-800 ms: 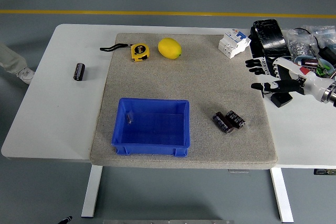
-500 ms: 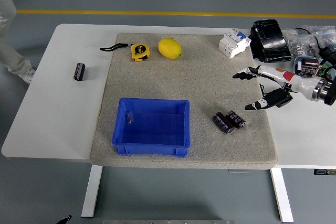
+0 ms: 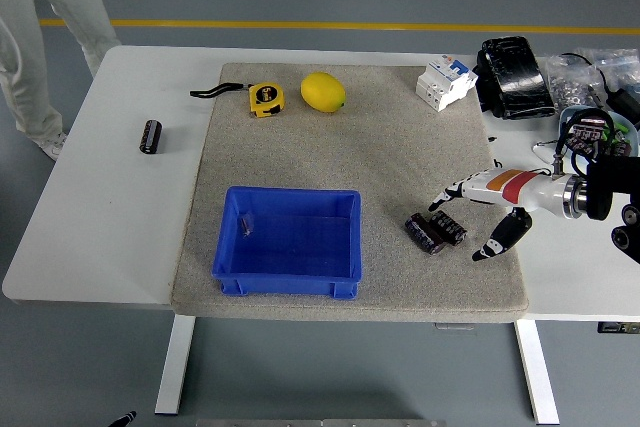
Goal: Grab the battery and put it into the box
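Two dark batteries [image 3: 435, 231] lie side by side on the grey mat [image 3: 380, 157], right of the blue box [image 3: 288, 241]. The box is open and stands at the mat's front. Another dark battery [image 3: 150, 136] lies on the white table at the far left. My right hand [image 3: 466, 219] reaches in from the right, fingers spread open, just right of and slightly above the two batteries, holding nothing. The left arm is not in view.
A yellow tape measure [image 3: 265, 99], a lemon [image 3: 323, 92] and a white circuit breaker [image 3: 445, 82] lie at the mat's back. Black gear [image 3: 514, 63] and cluttered parts sit at the back right. A person's legs [image 3: 50, 27] stand at the far left.
My right hand has moved left and toward the table's front, coming down close to the two batteries. A person has stepped further into view at the top left.
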